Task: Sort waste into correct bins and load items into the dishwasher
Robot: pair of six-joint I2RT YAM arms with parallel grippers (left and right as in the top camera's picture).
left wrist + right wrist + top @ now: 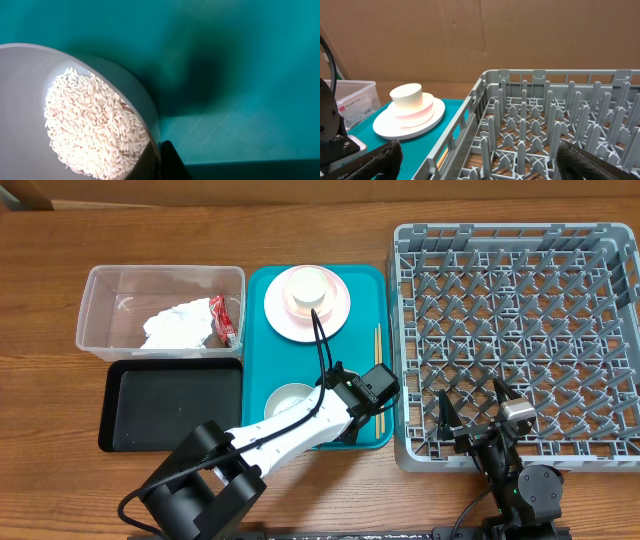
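Left gripper (161, 160) is pinched shut on the rim of a white bowl (30, 65). One dark finger shows outside the wall at the bottom of the wrist view, a grip that looks meant to lift and tip the bowl. A heap of loose rice (90, 125) lies inside it, so the bowl probably has to be emptied into a bin before it can be racked. It sits on the teal tray (240, 60), in the lower middle of the overhead view. To the lower right, the right gripper (472, 408) hangs with its fingers spread wide and nothing between them, over the near left corner of the grey rack (520, 300), likely waiting clear of the other arm. Lower left lies the black tray (170, 400), with nothing in it that I can see. Further up, the chopsticks (378, 375) lie side by side along the teal tray's right edge. Beyond them is the plate (335, 315) with a pink bowl on it and the cup (306, 288) standing in that bowl. At the upper left, the clear tub (100, 300) holds the crumpled napkin (175, 328) and, touching its right side, the red wrapper (222, 318). A white printed label shows on the tub wall in the right wrist view, but the print is too small to read. No other writing is legible.
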